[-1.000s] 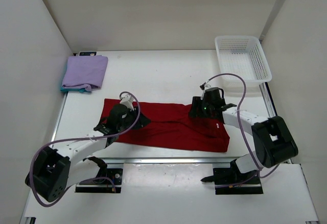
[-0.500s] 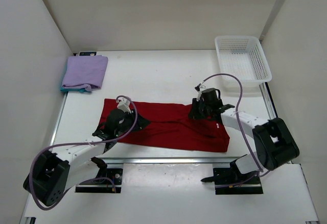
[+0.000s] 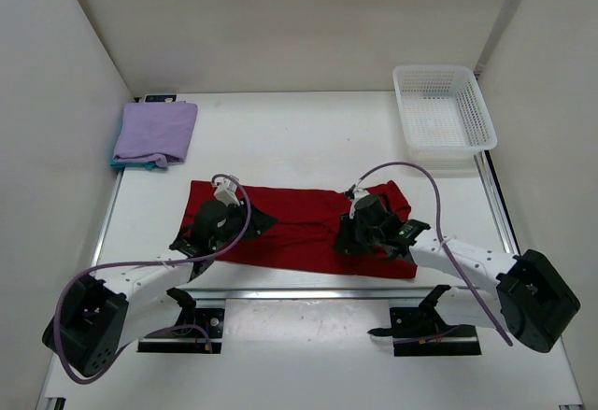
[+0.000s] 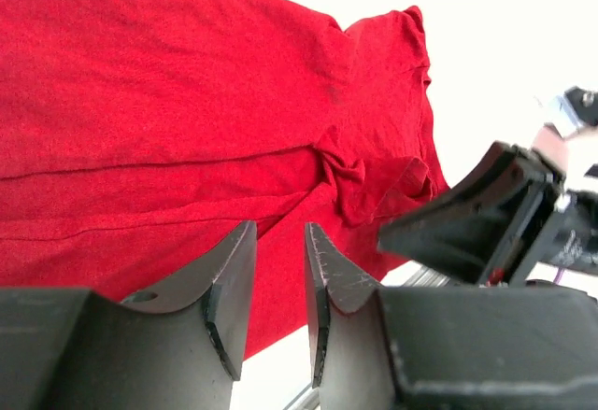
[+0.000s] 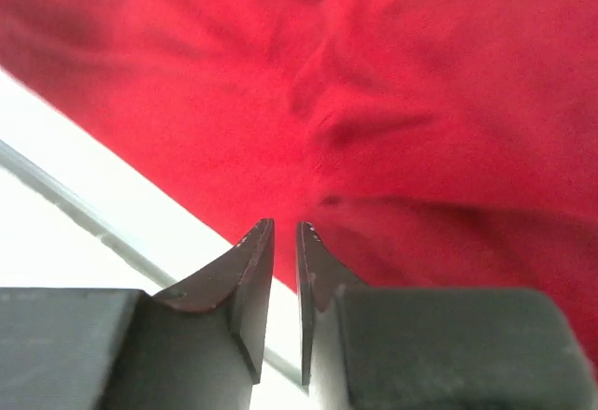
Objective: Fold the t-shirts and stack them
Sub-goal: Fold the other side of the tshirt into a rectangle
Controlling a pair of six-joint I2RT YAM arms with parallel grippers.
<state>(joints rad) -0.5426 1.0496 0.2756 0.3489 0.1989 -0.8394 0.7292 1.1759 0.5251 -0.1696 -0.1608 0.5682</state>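
Two grippers: left gripper (image 4: 277, 233) jaws narrowly parted, empty; right gripper (image 5: 283, 230) jaws a slit apart, empty. Three shirts: red t-shirt (image 3: 299, 228) spread, wrinkled, beneath both; lavender t-shirt (image 3: 157, 130) folded atop teal t-shirt (image 3: 118, 156), beyond left gripper. One basket (image 3: 439, 69) beyond right gripper.

Checked all three views and I can read no text, brand, number or sign. The red t-shirt (image 3: 299, 223) across the middle of the overhead frame shows plain cloth, with no print or label legible on it. Both wrist views show the same bare red fabric.
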